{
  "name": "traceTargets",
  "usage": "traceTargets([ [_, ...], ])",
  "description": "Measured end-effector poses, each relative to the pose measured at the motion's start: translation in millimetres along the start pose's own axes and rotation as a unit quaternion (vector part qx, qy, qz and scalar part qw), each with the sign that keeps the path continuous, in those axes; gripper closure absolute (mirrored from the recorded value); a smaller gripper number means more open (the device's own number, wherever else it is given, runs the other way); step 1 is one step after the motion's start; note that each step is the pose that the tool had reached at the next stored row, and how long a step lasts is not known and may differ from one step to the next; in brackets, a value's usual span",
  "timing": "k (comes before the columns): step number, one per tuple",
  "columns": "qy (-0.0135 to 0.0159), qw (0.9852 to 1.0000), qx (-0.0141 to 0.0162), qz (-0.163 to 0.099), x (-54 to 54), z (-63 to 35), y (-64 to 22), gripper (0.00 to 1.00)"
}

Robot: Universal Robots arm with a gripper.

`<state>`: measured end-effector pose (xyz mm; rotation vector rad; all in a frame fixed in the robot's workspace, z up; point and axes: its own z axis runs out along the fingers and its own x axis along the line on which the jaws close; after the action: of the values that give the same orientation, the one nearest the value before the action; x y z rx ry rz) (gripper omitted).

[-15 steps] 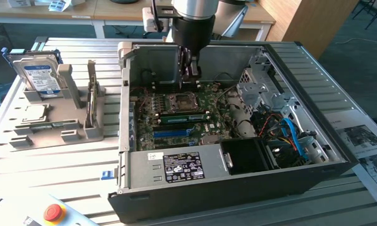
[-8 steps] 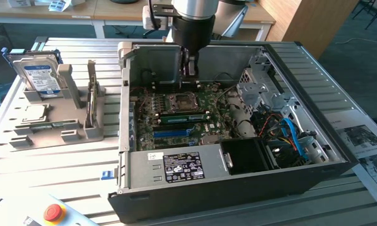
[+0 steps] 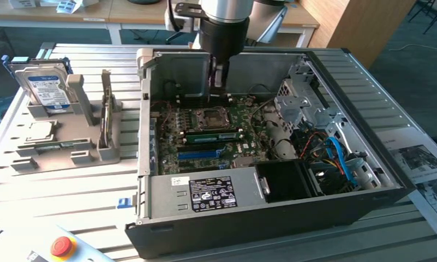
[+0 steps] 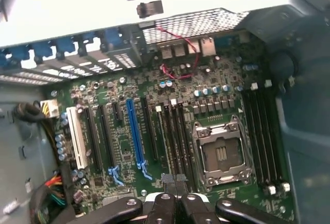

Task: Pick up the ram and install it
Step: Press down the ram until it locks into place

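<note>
Hovering closed and empty, the fingers (image 3: 218, 76) hang well above the ram (image 3: 214, 136) on the motherboard (image 3: 244, 117).

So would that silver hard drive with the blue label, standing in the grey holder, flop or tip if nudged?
Probably stiff and heavy: the silver hard drive looks metal-cased. It stands on edge, so might tip, though the grey holder braces it.

Open case (image 3: 149, 180), crowded motherboard (image 3: 218, 136)

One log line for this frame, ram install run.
gripper: inside open PC case, above motherboard | nearest: slots beside CPU socket | ram: green stick standing in slot area
</note>
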<state>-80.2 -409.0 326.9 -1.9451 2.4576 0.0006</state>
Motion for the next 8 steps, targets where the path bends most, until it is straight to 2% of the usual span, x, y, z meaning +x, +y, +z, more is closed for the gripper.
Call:
traceTargets([
  [4, 0.0002, 0.9993, 0.0002, 0.036, 0.0, 0.1, 0.0, 0.90],
  [8, 0.0003, 0.9974, 0.0004, 0.072, 0.0, 0.2, 0.0, 0.90],
])
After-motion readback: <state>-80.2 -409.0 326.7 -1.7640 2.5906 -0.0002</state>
